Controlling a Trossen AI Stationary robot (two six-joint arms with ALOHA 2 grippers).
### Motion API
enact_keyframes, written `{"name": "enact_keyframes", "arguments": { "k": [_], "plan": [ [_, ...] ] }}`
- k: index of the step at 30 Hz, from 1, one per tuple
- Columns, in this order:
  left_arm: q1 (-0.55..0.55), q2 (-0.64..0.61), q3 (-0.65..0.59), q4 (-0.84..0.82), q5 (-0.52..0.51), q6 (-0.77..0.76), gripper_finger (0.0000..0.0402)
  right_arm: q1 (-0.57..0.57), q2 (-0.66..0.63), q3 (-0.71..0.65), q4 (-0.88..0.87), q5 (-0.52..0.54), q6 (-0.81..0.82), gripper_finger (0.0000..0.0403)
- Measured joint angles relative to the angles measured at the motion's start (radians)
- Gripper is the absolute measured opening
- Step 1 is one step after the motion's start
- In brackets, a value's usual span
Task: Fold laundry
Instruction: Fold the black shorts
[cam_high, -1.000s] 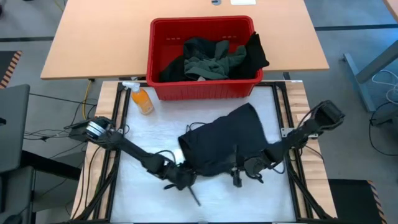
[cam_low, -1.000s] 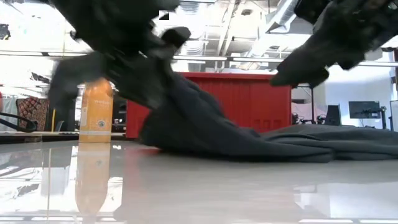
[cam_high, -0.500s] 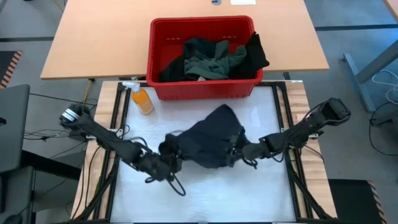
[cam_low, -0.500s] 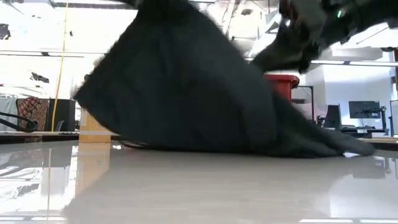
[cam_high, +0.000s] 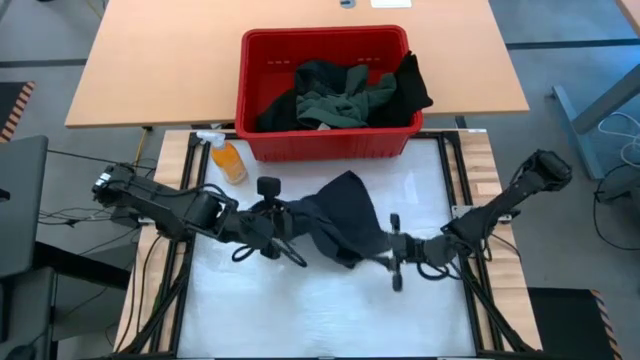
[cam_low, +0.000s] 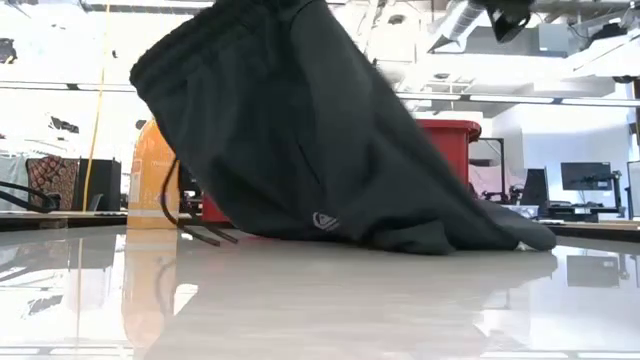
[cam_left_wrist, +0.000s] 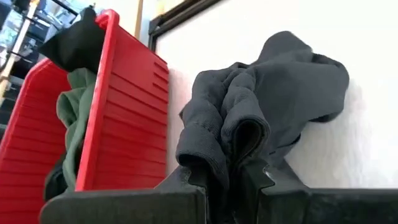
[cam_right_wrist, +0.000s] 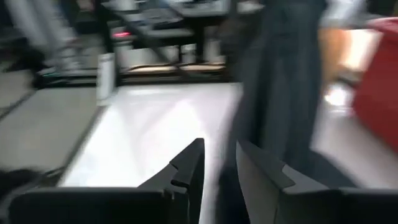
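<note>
Now, high view: black drawstring piece (cam_high: 335, 215) bunching mid-table, dragged leftward since a second ago; right gripper (cam_high: 397, 262) letting go. Left wrist view: left gripper (cam_left_wrist: 231, 180) pinching cloth. Refolding is restarting, seemingly.

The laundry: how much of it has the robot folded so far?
None looks folded yet. One black drawstring garment is out on the white table, bunched and partly lifted; the left gripper is shut on its edge, and the right gripper sits at its other end. The green and black clothes wait in the red plastic basket.
</note>
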Motion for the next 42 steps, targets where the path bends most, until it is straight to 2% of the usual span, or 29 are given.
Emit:
{"name": "enact_keyframes", "arguments": {
  "k": [6, 12, 21, 31, 39, 42],
  "plan": [
    [0.053, 0.0, 0.045, 0.001, -0.006, 0.029, 0.0016, 0.033, 0.141, 0.0, 0.005, -0.03, 0.084, 0.0094],
    [0.105, -0.001, 0.137, -0.012, 0.004, 0.029, 0.0016, 0.018, 0.297, 0.0, 0.048, -0.03, 0.144, 0.0096],
    [0.143, 0.0, 0.145, -0.048, 0.044, 0.015, 0.0016, -0.002, 0.477, 0.0, 0.136, 0.012, 0.086, 0.0138],
    [0.143, 0.0, 0.145, -0.047, 0.045, 0.004, 0.0016, -0.117, 0.588, 0.0, 0.217, 0.033, 0.125, 0.0188],
    [0.143, 0.0, 0.145, -0.048, 0.045, -0.001, 0.0016, -0.165, 0.634, 0.002, 0.208, 0.032, 0.181, 0.0187],
    [0.143, 0.0, 0.145, -0.048, 0.043, -0.002, 0.0016, -0.182, 0.676, 0.002, 0.213, 0.041, 0.22, 0.0154]
  ]
}}
